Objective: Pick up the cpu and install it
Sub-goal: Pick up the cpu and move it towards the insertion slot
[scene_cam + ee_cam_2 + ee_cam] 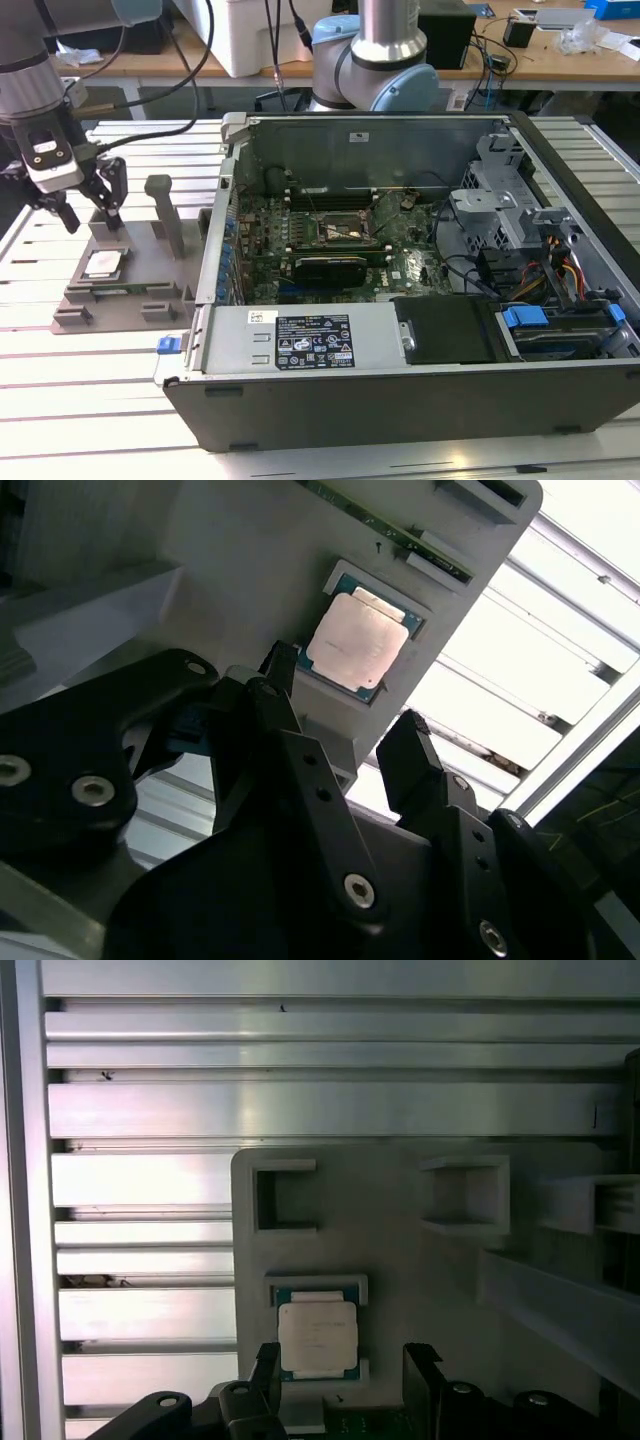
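Your cpu [103,264], a small flat square chip with a pale silver top, lies in a recess of the grey tray [130,292] beside the computer case [420,400]. Your pincer [90,215] hangs above it, spread wide, holding nothing.

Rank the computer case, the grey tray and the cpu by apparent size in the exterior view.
Largest to smallest:
computer case
grey tray
cpu
The gaps are wide, so nearness does not blur the order.
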`<state>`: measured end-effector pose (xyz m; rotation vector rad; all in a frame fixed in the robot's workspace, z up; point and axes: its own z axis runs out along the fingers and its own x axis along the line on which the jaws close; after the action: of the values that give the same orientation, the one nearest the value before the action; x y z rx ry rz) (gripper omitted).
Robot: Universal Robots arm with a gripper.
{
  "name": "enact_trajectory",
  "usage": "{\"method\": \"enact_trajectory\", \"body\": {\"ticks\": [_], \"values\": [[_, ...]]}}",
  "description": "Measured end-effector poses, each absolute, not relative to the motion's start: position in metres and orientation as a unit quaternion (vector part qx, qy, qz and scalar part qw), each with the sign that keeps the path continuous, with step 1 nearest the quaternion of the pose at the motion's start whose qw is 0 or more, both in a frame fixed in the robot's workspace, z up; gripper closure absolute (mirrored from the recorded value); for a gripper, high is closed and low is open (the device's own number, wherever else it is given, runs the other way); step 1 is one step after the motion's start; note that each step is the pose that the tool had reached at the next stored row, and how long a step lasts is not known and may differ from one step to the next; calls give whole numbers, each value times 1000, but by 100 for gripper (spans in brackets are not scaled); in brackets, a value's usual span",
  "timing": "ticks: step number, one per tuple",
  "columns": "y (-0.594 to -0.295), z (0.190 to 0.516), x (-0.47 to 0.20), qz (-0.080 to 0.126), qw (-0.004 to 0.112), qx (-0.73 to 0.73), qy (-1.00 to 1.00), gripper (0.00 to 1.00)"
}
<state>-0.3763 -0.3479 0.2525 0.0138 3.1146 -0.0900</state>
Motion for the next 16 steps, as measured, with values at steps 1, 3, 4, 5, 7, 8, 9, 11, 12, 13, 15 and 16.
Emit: {"method": "enact_trajectory", "body": {"ticks": [1, 3, 4, 5, 7, 8, 9, 11, 12, 13, 15, 16], "values": [[-348, 251, -376, -29, 13, 4, 999, 40], [-348, 247, -376, -29, 13, 4, 999, 40], [-348, 246, -376, -29, 13, 4, 999, 40], [-348, 244, -376, -29, 13, 4, 999, 40], [-350, 242, -377, -27, 13, 2, 1000, 40], [-351, 241, -377, -21, 13, -1, 1000, 40], [-353, 241, -378, -14, 13, -4, 1000, 40], [-356, 240, -379, -10, 13, -8, 1000, 40], [-358, 239, -379, -10, 13, -11, 1000, 40], [-358, 238, -380, -10, 13, -14, 1000, 40], [-359, 234, -381, -10, 13, -23, 1000, 40], [-360, 232, -382, -10, 13, -24, 1000, 40]]}}
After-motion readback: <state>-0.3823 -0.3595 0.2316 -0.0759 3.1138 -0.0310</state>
